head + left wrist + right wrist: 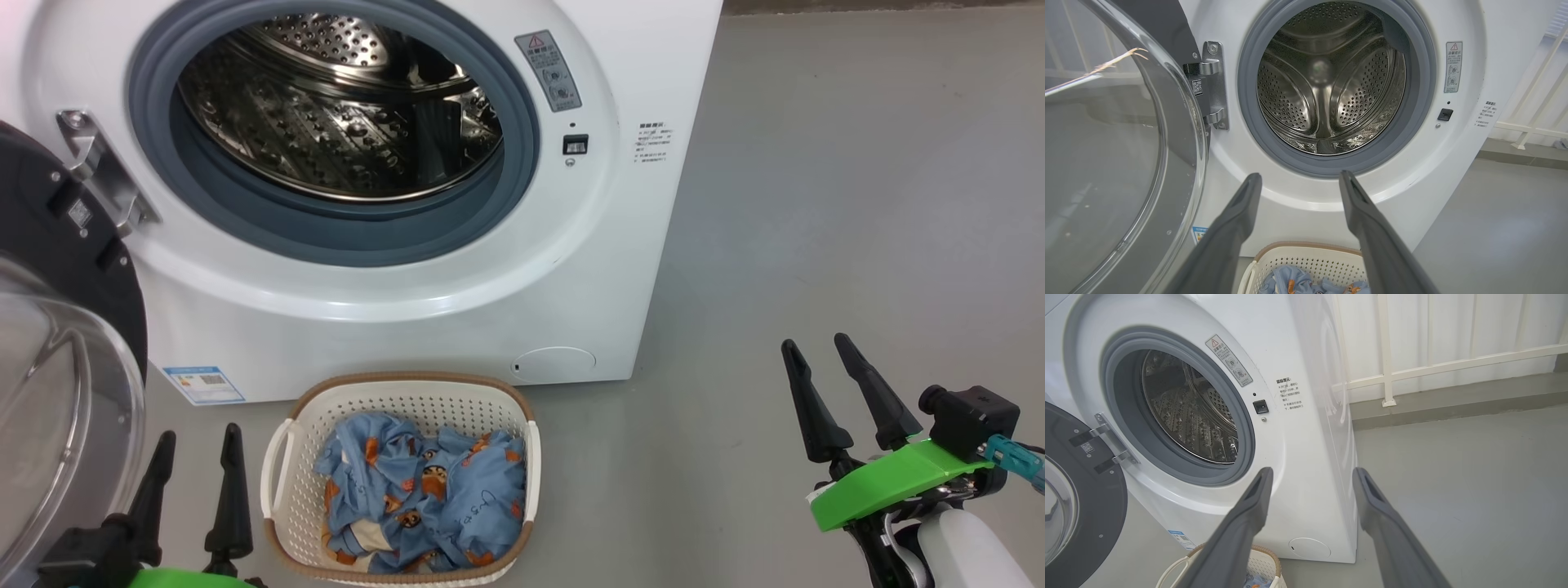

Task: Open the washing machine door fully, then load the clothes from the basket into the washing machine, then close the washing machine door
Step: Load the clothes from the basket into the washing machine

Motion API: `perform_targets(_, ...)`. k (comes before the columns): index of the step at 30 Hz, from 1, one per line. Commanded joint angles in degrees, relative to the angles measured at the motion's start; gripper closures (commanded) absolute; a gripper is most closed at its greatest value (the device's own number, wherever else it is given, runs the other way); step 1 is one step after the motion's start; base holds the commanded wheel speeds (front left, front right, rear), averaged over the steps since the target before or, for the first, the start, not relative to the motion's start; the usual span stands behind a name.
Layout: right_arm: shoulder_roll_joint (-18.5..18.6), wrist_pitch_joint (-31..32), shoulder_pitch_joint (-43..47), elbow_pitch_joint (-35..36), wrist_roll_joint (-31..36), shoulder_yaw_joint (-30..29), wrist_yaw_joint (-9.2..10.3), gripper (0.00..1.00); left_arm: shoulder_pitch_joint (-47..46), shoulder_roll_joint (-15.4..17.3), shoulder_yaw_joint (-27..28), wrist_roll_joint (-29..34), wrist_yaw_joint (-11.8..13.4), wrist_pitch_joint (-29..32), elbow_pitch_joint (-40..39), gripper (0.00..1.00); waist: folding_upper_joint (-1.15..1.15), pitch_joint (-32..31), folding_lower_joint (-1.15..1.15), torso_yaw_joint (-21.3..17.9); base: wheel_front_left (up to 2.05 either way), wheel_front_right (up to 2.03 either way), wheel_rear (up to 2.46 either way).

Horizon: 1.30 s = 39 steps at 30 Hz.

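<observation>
– Left gripper (201,431) sits nearest my head camera, bottom left, fingers spread wide with nothing between them. Just to its left bulges the glass bowl of the washing machine door (49,212).

– Touching the glass?

– Close, but I can't tell from here. I'd guess a thin gap.

– Door far enough round?

– I judge yes. It's swung out to the left on its hinge (98,163), the washing machine (571,286) shows its whole mouth, and the drum (326,122) is all steel, no cloth. So opening reads as done and loading is the step in hand.

– Where's the laundry?

– The clothes (433,482), blue with bears, lie heaped in the basket (408,380). It stands on the floor (816,204) just in front of the machine, below the opening. Nothing loaded yet.

– And your other arm?

– Right gripper (814,343) is lower right, well apart from the basket, over bare floor. Its fingers are parted too, holding nothing and touching nothing.

– Next move?

– My call is the left one, since it's just beside the basket's left handle. It needs to cross the rim, tip down into the heap and pinch a good bunch. Then it lifts clear and carries the bunch up past the grey seal (522,163) into the drum. I'd watch that door bowl on the left, and any sleeve trailing over the rim.
</observation>
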State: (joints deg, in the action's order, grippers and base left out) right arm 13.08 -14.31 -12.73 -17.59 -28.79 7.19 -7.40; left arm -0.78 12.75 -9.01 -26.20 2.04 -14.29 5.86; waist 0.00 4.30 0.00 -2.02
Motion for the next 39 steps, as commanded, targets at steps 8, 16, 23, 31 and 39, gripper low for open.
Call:
perform_targets(8,0.52,-0.69,-0.73,1.49,0.31,1.22,-0.09,0.0,-3.42,1.57,1.71,0.18,0.56,-0.55,-1.2,0.0,0.0,0.55,0.0,-0.07,0.63,-0.63,0.0)
perform_targets(16,0.47,-0.69,-0.73,1.33,0.35,1.28,-0.09,0.0,-3.46,1.57,1.7,-0.02,0.38,-0.59,-1.0,0.0,0.0,0.31,0.0,-0.08,0.02,-0.02,0.0)
perform_targets(23,0.47,-0.69,-0.77,1.26,0.23,1.46,-0.09,0.0,-3.58,1.6,1.67,0.0,0.38,-0.62,-0.92,0.0,0.0,0.42,0.0,-0.06,0.0,0.0,0.0)
perform_targets(31,0.44,-0.69,-0.85,1.19,0.18,1.5,-0.09,0.0,-3.83,1.54,1.61,0.07,0.46,-0.65,-0.62,0.0,0.0,0.55,0.0,0.02,0.0,0.0,0.0)
perform_targets(39,0.45,-0.69,-0.91,1.13,0.15,1.62,-0.09,0.0,-3.79,1.51,1.65,0.1,0.46,-0.67,-0.5,0.0,0.0,0.69,0.0,-0.07,0.0,0.0,0.0)
